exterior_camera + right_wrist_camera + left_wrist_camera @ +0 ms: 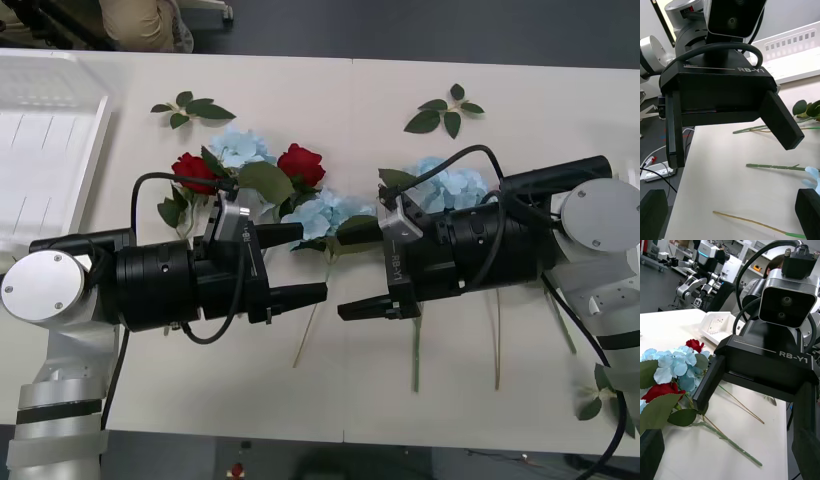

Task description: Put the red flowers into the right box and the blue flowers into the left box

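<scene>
- The left gripper and right gripper are being held released, fingertips facing, above the table.
- Red flowers and blue flowers are being left lying beside them.

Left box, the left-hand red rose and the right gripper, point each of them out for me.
left box (95, 150): front view, on its near rim.
left-hand red rose (193, 170): front view, on its head.
right gripper (360, 280): front view, between its open fingertips.
</scene>
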